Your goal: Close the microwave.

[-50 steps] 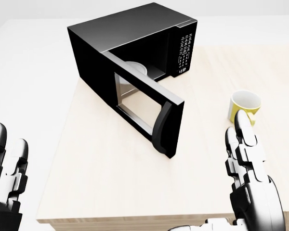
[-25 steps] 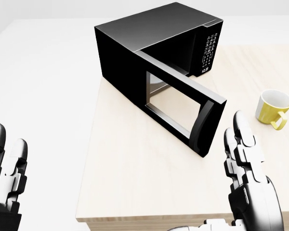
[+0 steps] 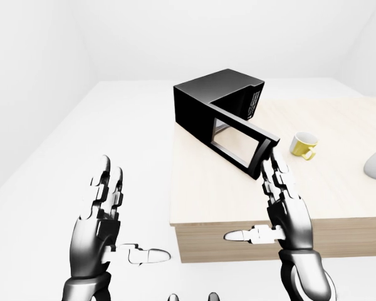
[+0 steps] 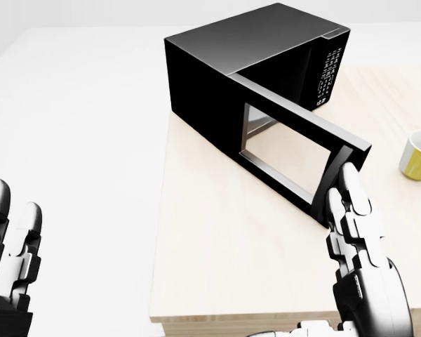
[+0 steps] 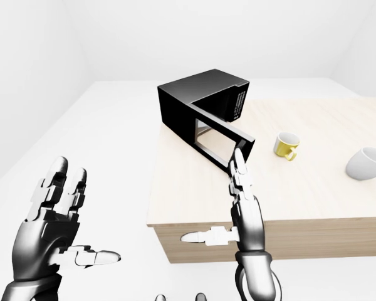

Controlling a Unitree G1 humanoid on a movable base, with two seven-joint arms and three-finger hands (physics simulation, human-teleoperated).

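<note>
The black microwave (image 4: 252,63) stands on the light wooden table (image 4: 224,260), near the table's left edge in the head view. Its door (image 4: 295,151) hangs wide open, swung out toward the lower right, and the table shows through its window. My right hand (image 4: 351,232) is open with its fingers straight. Its fingertips (image 4: 349,177) overlap the door's free end, but I cannot tell if they touch it. My left hand (image 3: 113,213) is open too, held over the white floor left of the table and far from the microwave.
A yellow mug (image 3: 302,145) sits on the table right of the door. A white cup (image 5: 366,164) lies further right. The table's near edge (image 3: 269,222) runs just under my right hand. White floor (image 3: 113,125) spreads to the left.
The whole picture has shifted: the microwave, table and mug slid to the right as the camera moved. Both hands hold the same pose. The door's free end now meets my right fingertips.
</note>
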